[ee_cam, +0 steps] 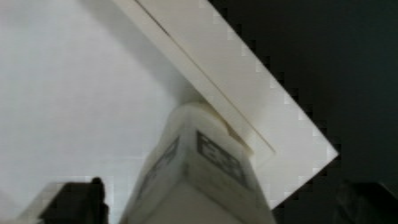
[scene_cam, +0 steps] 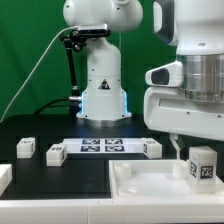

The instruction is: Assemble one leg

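Note:
One leg point(scene_cam: 203, 164), a small white block with a marker tag on its face, stands upright on the near right corner of the large white square piece point(scene_cam: 140, 185). My gripper point(scene_cam: 192, 148) hangs right over it and is open, one finger point(scene_cam: 176, 146) showing beside the leg. In the wrist view the leg point(ee_cam: 199, 165) rises between the two dark fingers point(ee_cam: 75, 202), with a strip of the white piece point(ee_cam: 89, 100) visible between finger and leg. The gripper point(ee_cam: 205, 215) straddles the leg without touching it on that side.
Three more legs lie on the black table: two at the exterior view's left point(scene_cam: 26, 148) point(scene_cam: 55, 153) and one near the middle point(scene_cam: 150, 147). The marker board point(scene_cam: 103, 146) lies between them. The arm's white base point(scene_cam: 103, 80) stands behind. A white part point(scene_cam: 4, 178) shows at the left edge.

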Controlling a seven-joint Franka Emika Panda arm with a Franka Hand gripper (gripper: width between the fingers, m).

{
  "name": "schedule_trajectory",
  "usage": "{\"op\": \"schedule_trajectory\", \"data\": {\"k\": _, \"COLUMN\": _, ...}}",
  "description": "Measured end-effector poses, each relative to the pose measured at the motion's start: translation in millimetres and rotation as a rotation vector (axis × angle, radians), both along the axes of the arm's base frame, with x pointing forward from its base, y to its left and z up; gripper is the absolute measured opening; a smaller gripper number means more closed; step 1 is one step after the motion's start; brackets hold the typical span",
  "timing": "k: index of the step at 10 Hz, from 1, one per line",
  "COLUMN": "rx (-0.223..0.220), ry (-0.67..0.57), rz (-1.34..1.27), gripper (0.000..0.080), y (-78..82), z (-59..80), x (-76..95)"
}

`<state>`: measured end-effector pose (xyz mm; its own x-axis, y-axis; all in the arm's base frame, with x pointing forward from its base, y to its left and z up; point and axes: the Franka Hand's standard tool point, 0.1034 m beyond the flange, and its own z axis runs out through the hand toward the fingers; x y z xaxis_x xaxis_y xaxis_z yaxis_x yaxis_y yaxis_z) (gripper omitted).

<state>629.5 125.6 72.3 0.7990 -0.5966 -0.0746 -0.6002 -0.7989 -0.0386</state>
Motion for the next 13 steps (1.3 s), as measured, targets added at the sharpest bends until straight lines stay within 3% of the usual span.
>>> {"op": "schedule_trajectory", "data": {"k": 7, "rx": -0.003, "ry": -0.047, "rz": 0.567, "gripper": 0.0649, "y": -6.9, "z": -0.2, "x": 2.6}}
{"op": "schedule_trajectory", "data": {"k": 10, "rx": -0.003, "ry": -0.047, "rz": 0.562, "gripper": 0.029, "y": -7.0, "z": -0.1, "x": 2.7}}
{"op": "schedule_trajectory", "data": {"k": 13, "rx": -0.005, "ry": -0.042, "rz": 0.472, "gripper": 0.029, "y": -7.4, "z": -0.1, "x": 2.9}}
